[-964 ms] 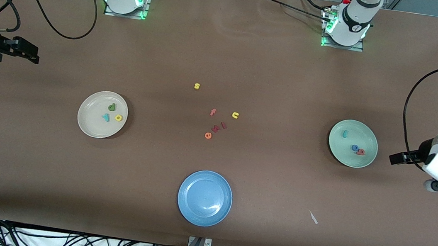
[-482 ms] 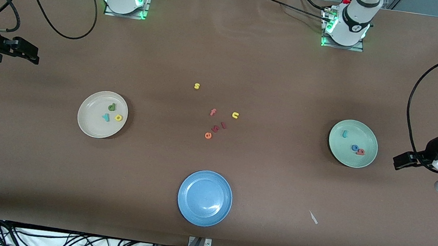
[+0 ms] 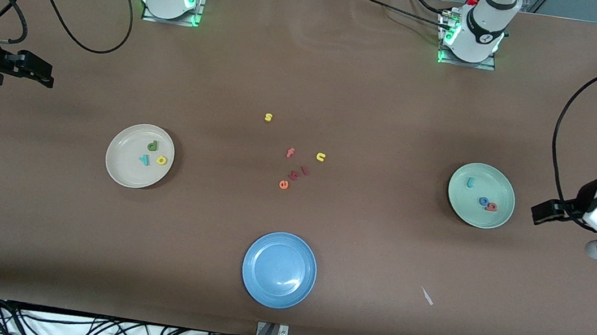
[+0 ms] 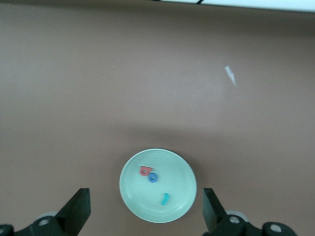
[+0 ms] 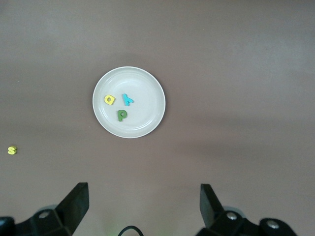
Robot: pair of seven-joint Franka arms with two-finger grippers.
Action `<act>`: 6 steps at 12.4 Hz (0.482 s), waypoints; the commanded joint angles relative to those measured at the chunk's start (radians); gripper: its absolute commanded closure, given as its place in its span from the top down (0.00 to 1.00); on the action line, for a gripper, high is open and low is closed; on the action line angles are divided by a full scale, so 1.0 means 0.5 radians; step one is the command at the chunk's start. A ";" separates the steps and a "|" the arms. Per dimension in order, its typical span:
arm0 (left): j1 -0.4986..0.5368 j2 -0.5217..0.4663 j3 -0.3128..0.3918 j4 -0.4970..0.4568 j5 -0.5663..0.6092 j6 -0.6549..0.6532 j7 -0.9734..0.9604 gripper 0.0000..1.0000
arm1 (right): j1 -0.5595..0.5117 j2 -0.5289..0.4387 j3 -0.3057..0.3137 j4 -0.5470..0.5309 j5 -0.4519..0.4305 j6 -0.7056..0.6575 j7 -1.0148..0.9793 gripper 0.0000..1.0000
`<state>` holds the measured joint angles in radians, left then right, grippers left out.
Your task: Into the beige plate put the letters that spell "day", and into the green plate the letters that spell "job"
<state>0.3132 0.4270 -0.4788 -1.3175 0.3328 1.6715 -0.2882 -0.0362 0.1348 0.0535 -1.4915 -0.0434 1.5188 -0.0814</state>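
Note:
The beige plate (image 3: 127, 169) holds the green "d" (image 3: 152, 145), the teal "y" (image 3: 144, 159) and the yellow "a" (image 3: 162, 160). In the green plate (image 3: 469, 211) lie the teal "j" (image 3: 470, 182), the blue "o" (image 3: 483, 201) and the pinkish-red "b" (image 3: 492, 206). My left gripper (image 3: 538, 213) hangs open and empty over the table just past the green plate (image 4: 138, 196), toward the left arm's end. My right gripper (image 3: 49, 75) is open and empty, high over the right arm's end of the table. The right wrist view looks down on the beige plate (image 5: 142, 88).
A blue plate (image 3: 276, 290) sits near the front camera at mid-table. Loose letters lie in the middle: a yellow "s" (image 3: 268, 117), a red "f" (image 3: 290, 153), a yellow "u" (image 3: 321, 157), an orange "e" (image 3: 284, 184). A white scrap (image 3: 427, 296) lies nearer the camera.
The left arm's wrist has swung toward its end of the table and shifted slightly, its gripper still open beside the green plate. The right arm and all letters have stayed put.

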 commanded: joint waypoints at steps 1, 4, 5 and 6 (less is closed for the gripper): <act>-0.481 -0.062 0.615 0.073 -0.216 -0.103 0.259 1.00 | -0.001 -0.006 0.003 0.026 0.029 -0.009 0.016 1.00; -0.580 -0.130 0.770 0.024 -0.488 -0.094 0.297 1.00 | -0.001 -0.006 0.003 0.026 0.029 -0.009 0.016 1.00; -0.665 -0.145 0.868 0.021 -0.506 -0.085 0.300 1.00 | -0.001 -0.006 0.003 0.026 0.029 -0.009 0.016 1.00; -0.703 -0.179 0.935 -0.034 -0.591 -0.061 0.303 0.99 | -0.001 -0.006 0.003 0.026 0.029 -0.009 0.016 1.00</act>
<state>0.0141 0.3797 -0.0819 -1.2920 0.0962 1.6400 -0.1659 -0.0361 0.1348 0.0536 -1.4912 -0.0430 1.5190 -0.0814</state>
